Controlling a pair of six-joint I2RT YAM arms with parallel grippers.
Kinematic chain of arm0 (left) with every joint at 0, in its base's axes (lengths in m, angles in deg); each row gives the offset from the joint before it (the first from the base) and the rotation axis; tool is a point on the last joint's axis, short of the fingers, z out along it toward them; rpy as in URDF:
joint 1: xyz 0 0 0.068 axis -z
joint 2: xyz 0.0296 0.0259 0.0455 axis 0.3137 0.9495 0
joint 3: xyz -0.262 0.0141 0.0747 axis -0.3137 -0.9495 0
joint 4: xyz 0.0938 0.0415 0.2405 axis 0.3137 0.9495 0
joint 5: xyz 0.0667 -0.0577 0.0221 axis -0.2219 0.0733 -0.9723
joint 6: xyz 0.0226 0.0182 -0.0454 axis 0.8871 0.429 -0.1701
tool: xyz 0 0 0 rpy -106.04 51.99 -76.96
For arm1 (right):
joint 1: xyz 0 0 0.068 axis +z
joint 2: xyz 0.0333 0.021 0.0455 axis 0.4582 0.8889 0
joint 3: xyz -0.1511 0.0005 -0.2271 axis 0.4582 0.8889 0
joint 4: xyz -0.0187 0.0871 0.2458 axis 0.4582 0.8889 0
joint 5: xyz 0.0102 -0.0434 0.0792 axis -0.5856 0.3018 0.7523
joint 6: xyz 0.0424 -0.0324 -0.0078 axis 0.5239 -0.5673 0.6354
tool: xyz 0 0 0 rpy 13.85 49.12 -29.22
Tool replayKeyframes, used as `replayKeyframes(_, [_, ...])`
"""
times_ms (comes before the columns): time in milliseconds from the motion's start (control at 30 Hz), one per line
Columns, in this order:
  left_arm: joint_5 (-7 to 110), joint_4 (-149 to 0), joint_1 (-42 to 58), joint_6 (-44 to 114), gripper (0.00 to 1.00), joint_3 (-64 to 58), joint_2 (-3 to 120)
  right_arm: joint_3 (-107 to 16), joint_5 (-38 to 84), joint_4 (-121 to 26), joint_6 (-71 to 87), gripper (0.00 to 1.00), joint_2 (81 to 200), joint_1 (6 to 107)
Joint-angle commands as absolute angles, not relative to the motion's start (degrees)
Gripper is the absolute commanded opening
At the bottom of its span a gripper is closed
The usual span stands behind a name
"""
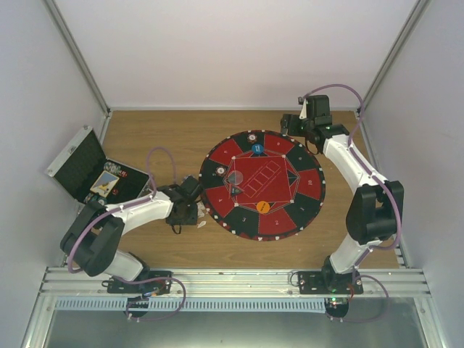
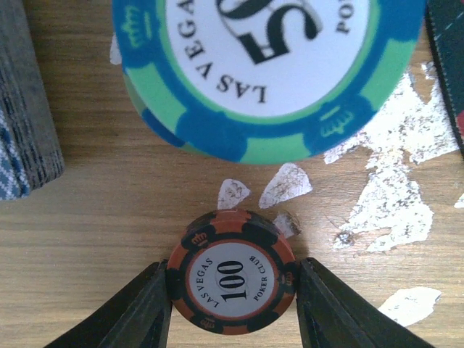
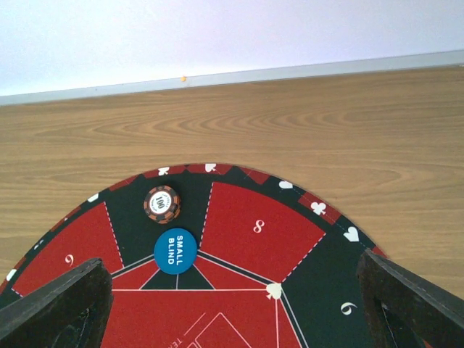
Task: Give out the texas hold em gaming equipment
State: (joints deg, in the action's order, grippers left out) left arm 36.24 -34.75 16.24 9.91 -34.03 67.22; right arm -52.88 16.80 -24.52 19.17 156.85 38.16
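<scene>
Case [image 1: 72, 159] open left of mat [image 1: 312, 185], w/ chips [image 1: 119, 174] and cards [image 1: 108, 182] inside.
L gripper [image 2: 232, 290] clamps red chip [image 2: 232, 279] left of mat; R gripper [image 3: 235, 308] open over mat.

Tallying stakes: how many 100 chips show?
2: one 100 chip on the table between the left gripper's fingers, another on the mat beside the Small Blind disc. The case may hide more.

Wooden table [image 1: 159, 138]: round mat [image 1: 308, 181] at centre, open black case [image 1: 78, 163] at left; red chip [image 2: 232, 286] and card stack [image 2: 25, 109] on bare wood.
</scene>
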Motion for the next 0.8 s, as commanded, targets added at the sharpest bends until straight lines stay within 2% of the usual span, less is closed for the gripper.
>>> replayKeyframes(0, [40.7,-37.3,17.4,10.1,0.47,-36.9,71.2,-52.8,16.1,-25.3,19.8,0.93,157.4,37.7])
replayKeyframes(367, [41.9,-38.1,18.7,10.4,0.32,-38.0,70.3,-52.6,15.6,-25.5,20.5,0.93,157.5,37.6])
replayKeyframes(767, [37.8,-32.0,21.6,10.2,0.3,-29.7,64.8,-52.2,15.5,-25.6,20.8,0.93,157.1,37.6])
